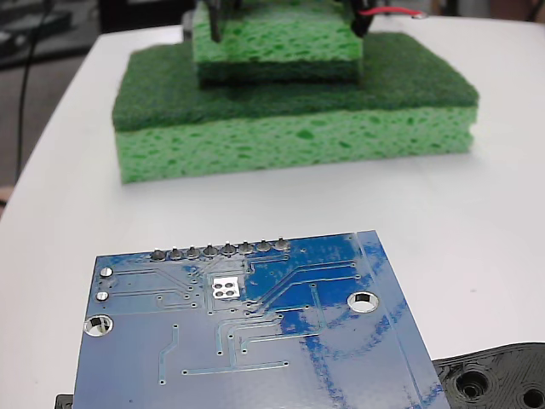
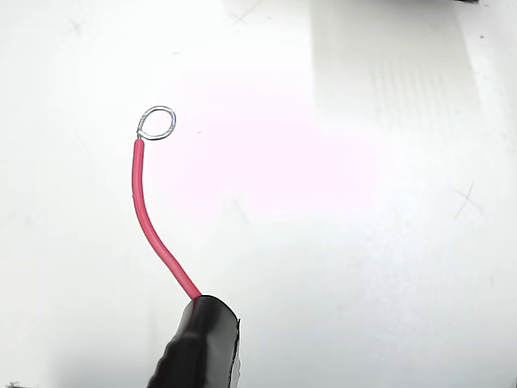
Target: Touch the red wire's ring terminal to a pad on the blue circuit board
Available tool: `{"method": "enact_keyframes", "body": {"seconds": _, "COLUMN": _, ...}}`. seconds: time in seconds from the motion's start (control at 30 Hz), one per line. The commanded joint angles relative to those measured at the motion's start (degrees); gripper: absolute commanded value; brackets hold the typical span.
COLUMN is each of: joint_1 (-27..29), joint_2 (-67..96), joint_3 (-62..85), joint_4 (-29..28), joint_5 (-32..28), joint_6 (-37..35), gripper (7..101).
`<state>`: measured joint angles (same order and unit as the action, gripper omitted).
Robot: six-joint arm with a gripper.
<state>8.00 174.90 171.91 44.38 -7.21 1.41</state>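
1 red wire [image 2: 149, 218] is jutting from the gripper [image 2: 198, 343], its ring terminal [image 2: 157, 122] hanging over bare table [image 1: 477, 213], well apart from the pad [image 1: 226, 286] on the blue circuit board [image 1: 255, 341]; whether the jaws are closed is hidden.

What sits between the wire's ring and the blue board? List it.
In the fixed view, the ring hangs far back; the stacked green sponges and then bare white table separate it from the blue board.
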Motion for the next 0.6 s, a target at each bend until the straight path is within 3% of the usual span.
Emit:
{"method": "enact_keyframes", "body": {"seconds": 0.03, "joint_1": -0.2, "joint_2": 0.1, "joint_3": -0.3, "joint_4": -0.2, "joint_5": -0.1, "joint_6": -0.3, "gripper": 100.3}}
{"method": "enact_keyframes", "body": {"seconds": 0.6, "joint_1": -0.1, "joint_2": 0.1, "joint_3": -0.3, "joint_4": -0.3, "joint_5": 0.1, "joint_6": 0.3, "gripper": 100.3}}
